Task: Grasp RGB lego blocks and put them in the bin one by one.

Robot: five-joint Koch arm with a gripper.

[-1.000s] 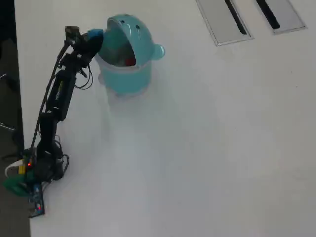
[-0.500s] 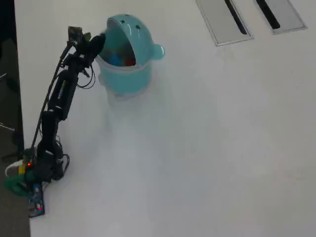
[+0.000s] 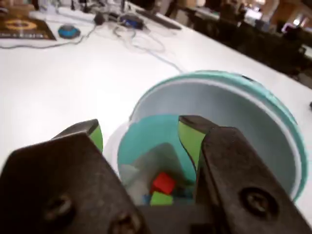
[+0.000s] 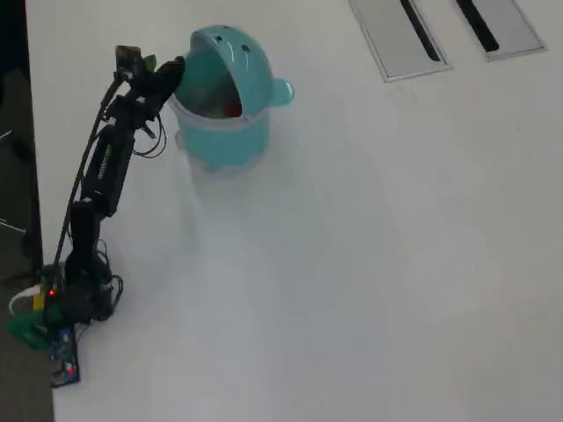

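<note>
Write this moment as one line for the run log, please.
tool: open, empty, over bin | in bin: red block, green block, blue block partly hidden | table: no blocks seen

Slim black arm (image 4: 106, 167) with loose black cables along its links; yellow lettering on one link (too small to read). Base has a red LED, a green clamp (image 4: 26, 330) and a blue board. Gripper (image 3: 141, 134): chunky black jaws, green pads (image 3: 189, 139), screw heads visible in wrist view.
</note>
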